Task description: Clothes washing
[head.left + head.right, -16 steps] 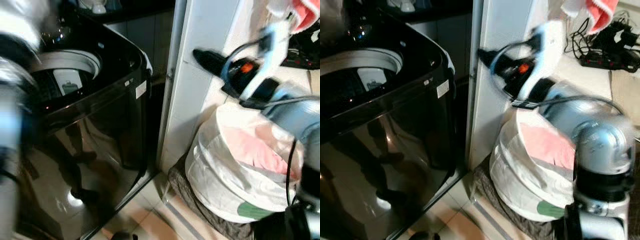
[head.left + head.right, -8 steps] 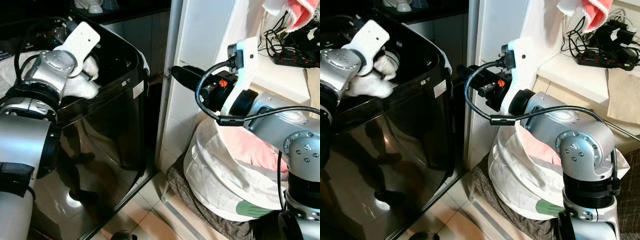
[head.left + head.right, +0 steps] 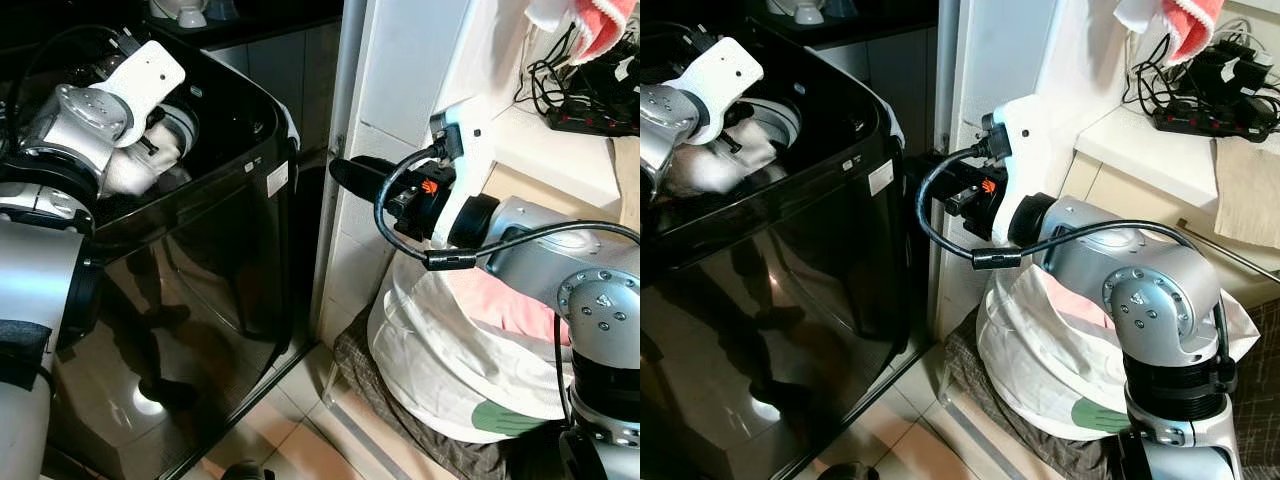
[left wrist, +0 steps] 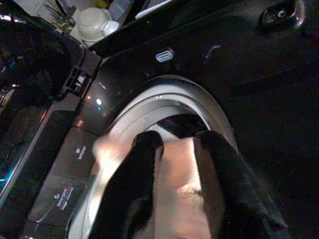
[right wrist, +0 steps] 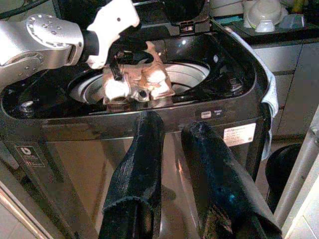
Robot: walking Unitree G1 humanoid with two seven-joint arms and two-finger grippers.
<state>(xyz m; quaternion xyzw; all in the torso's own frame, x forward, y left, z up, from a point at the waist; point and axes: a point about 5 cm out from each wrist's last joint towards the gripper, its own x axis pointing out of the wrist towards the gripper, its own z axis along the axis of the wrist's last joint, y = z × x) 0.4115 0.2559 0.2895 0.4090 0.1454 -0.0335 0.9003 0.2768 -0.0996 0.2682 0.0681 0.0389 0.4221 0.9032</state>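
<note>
My left gripper [image 4: 177, 142] is open on a pale, crumpled garment [image 5: 137, 82] and is letting it go over the round drum opening [image 4: 164, 94] of the black top-loading washing machine [image 3: 200, 250]. From the head camera the garment [image 3: 130, 170] is just under the left wrist, inside the machine's top. My right gripper [image 3: 350, 178] is held out in mid-air beside the machine's right corner, above the white laundry basket [image 3: 440, 350]. Its fingers [image 5: 144, 149] stand open with nothing between them. Pink clothes [image 3: 520, 310] lie in the basket.
A white wall pillar [image 3: 400, 100] stands between the machine and the basket. A brown mat [image 3: 390, 410] lies under the basket. Power strips and cables [image 3: 590, 100] sit on a shelf at the right, with a red towel [image 3: 600, 25] hanging above.
My left gripper has lowered the garment to the drum opening. My right gripper has shifted a little left and down.
</note>
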